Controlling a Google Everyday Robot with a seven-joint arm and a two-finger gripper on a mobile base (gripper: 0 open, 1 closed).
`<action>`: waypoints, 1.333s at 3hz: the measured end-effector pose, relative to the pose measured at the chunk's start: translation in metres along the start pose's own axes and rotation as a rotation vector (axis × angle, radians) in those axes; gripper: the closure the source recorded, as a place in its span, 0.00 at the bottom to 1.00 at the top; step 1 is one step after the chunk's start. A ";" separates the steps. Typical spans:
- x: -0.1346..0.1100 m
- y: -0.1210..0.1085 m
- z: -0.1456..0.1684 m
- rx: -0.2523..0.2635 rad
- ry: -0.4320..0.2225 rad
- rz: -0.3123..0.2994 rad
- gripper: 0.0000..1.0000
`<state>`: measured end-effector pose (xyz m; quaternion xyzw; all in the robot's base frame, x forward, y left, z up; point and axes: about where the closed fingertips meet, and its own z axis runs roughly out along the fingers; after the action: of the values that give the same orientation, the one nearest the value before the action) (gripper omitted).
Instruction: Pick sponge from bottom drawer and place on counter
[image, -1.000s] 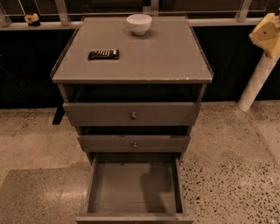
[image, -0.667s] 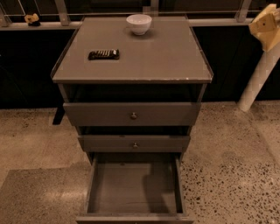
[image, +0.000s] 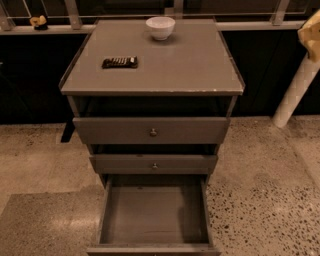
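The bottom drawer (image: 150, 215) of the grey cabinet is pulled open, and the part of its flat floor that I see is bare. The sponge does not show in it or anywhere else in view. The counter (image: 190, 65) is the cabinet's flat grey top. My gripper is out of view. Only a white post and a pale-yellow blocky arm part (image: 311, 30) show, at the right edge, well apart from the cabinet.
A white bowl (image: 160, 27) stands at the counter's back middle and a dark flat bar (image: 120, 62) lies on its left half. The two upper drawers (image: 152, 131) with round knobs are shut. A small yellow object (image: 37, 21) sits on the back ledge. Speckled floor surrounds the cabinet.
The yellow arm part at the right edge has slid further right, partly out of view. The cabinet, bowl and dark bar have not moved.
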<state>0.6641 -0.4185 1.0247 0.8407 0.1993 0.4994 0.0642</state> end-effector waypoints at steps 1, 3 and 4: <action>-0.018 0.010 -0.031 0.151 0.115 -0.020 1.00; 0.008 -0.027 -0.072 0.337 0.295 -0.193 1.00; 0.023 -0.035 -0.096 0.387 0.424 -0.247 1.00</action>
<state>0.5810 -0.3858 1.0802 0.6837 0.4003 0.6049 -0.0799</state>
